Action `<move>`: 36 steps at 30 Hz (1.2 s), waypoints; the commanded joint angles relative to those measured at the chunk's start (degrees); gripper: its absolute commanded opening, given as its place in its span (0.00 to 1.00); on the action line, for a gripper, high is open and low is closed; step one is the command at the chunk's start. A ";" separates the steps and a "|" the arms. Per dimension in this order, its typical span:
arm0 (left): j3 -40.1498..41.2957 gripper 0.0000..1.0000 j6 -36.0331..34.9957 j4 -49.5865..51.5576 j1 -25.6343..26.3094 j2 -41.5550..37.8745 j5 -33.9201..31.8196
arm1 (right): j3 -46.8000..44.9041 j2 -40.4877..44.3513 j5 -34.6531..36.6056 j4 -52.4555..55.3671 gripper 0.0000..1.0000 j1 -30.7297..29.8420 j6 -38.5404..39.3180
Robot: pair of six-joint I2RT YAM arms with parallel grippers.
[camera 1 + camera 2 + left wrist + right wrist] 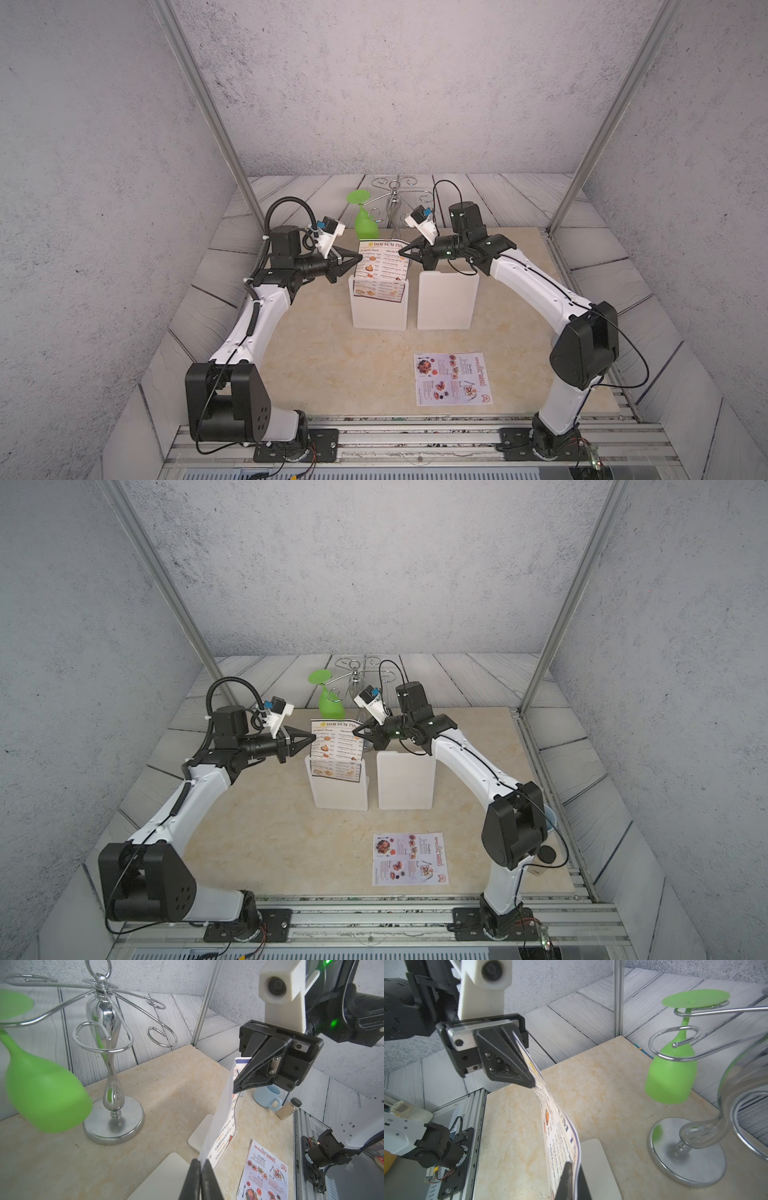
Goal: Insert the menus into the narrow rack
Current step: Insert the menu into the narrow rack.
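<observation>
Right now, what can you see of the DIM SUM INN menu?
The DIM SUM INN menu is a thin white sheet with a dark border and food photos, standing upright and slightly bowed. Its lower end sits inside the rack. The left gripper and right gripper pinch its side edges.

DIM SUM INN menu (381, 266): white, dark-bordered, held upright, lower part seated in the narrow rack (376, 316). SPECIAL MENU sheet (453, 379): pale lilac, laid flat, well apart from it.

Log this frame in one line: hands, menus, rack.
left hand: shut on DIM SUM INN menu | right hand: shut on same menu | menu: lower part in rack | SPECIAL MENU: flat on table
</observation>
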State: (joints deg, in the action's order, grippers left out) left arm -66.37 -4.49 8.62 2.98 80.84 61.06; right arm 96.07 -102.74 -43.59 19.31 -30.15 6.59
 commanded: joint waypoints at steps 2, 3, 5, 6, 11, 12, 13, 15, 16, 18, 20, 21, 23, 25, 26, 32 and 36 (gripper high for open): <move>0.83 0.08 -2.02 0.32 -0.67 -0.59 0.55 | -0.97 2.63 -1.47 -0.85 0.03 0.25 -0.52; 1.04 0.08 -2.07 0.22 -0.68 -0.62 0.49 | -1.06 2.59 -1.49 -0.90 0.03 0.19 -0.57; 1.42 0.08 -2.05 0.04 -0.70 -0.68 0.47 | -1.15 2.54 -1.48 -1.03 0.02 0.18 -0.70; 1.57 0.08 -2.09 -0.05 -0.62 -0.67 0.46 | -1.04 2.47 -1.49 -1.10 0.02 0.18 -0.70; 2.24 0.08 -1.66 -0.83 -0.70 -0.68 0.73 | 0.12 2.07 -1.78 -1.17 0.00 0.18 -0.88; 2.32 0.08 -1.61 -0.84 -0.65 -0.75 0.64 | 0.66 1.73 -1.92 -0.75 0.00 0.18 -0.82; 2.41 0.08 -1.65 -0.88 -0.63 -0.85 0.62 | 1.14 1.50 -2.15 -0.31 0.00 0.19 -0.71; 2.65 0.08 -1.63 -0.91 -0.78 -1.20 0.30 | 1.99 0.92 -2.93 0.54 0.00 0.10 -0.36; 2.84 0.08 -1.60 -1.06 -0.75 -1.31 0.25 | 2.10 0.79 -3.22 0.73 0.00 0.15 -0.26; 2.98 0.09 -1.71 -1.07 -0.82 -1.63 0.07 | 2.03 0.59 -3.62 0.61 0.00 0.01 -0.27; 3.23 0.10 -1.67 -1.09 -0.84 -1.81 0.03 | 2.04 0.40 -3.98 0.79 0.00 -0.07 0.03; 3.41 0.11 -1.62 -1.20 -0.90 -1.82 -0.02 | 2.02 0.32 -4.13 0.94 0.00 -0.16 0.29; 3.62 0.12 -1.53 -1.41 -0.89 -1.82 -0.14 | 2.34 -0.08 -4.18 1.59 0.00 -0.37 0.78; 3.71 0.14 -1.42 -1.59 -1.04 -1.78 -0.32 | 2.91 -0.48 -4.44 2.48 0.00 -0.57 1.47; 3.74 0.15 -1.33 -1.55 -1.05 -1.75 -0.32 | 3.13 -0.68 -4.44 2.79 0.00 -0.56 1.61; 3.65 0.15 -0.75 -2.36 -1.13 -1.69 -0.19 | 5.03 -2.00 -5.18 5.38 0.00 -1.09 3.36; 3.69 0.15 -0.74 -2.43 -1.10 -1.52 0.11 | 7.22 -3.70 -5.36 8.88 0.00 -1.49 5.31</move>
State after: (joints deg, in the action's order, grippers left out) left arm -63.35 -4.67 7.07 2.57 80.18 60.66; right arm 101.21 -103.66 -47.86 24.80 -31.18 9.61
